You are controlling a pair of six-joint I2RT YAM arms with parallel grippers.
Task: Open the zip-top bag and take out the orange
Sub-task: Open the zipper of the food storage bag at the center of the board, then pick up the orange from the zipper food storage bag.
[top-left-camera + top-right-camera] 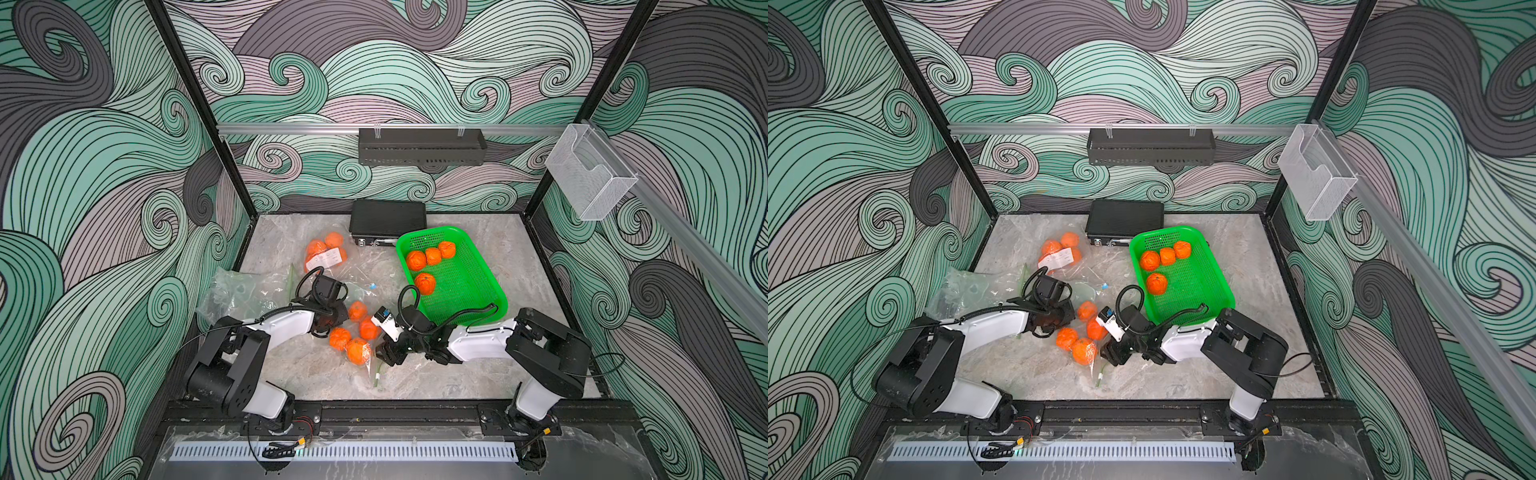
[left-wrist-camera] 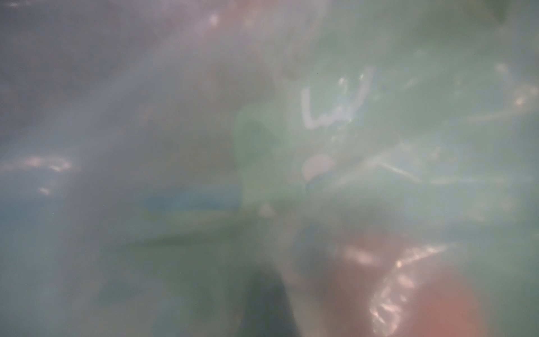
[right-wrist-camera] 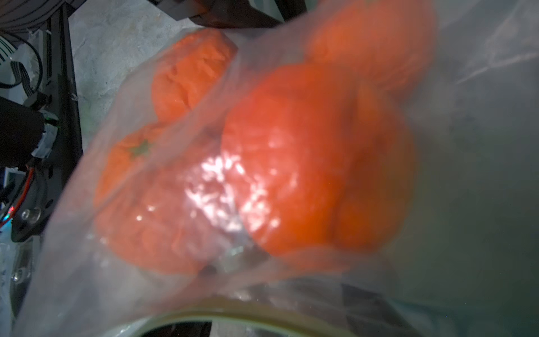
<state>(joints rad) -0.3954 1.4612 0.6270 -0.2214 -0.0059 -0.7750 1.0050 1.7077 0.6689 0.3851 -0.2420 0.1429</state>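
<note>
The zip-top bag (image 1: 371, 366) lies at the front middle of the table with several oranges (image 1: 358, 351) inside; both top views show it between my two arms. Its green zip strip (image 1: 376, 376) points toward the front. My left gripper (image 1: 334, 322) is shut on the bag's left side, and plastic film covers its wrist view, where its fingers (image 2: 268, 309) show only as a dark blur. My right gripper (image 1: 384, 353) stands open at the bag's mouth. In the right wrist view the oranges (image 3: 306, 163) fill the frame behind film, and the zip rim (image 3: 204, 309) curves just in front of the jaws.
A green basket (image 1: 465, 291) at the back right holds several oranges (image 1: 424, 283). A second bag of oranges with a white label (image 1: 328, 255) lies at the back. Crumpled empty bags (image 1: 237, 291) lie at the left. A black box (image 1: 388, 218) stands by the back wall.
</note>
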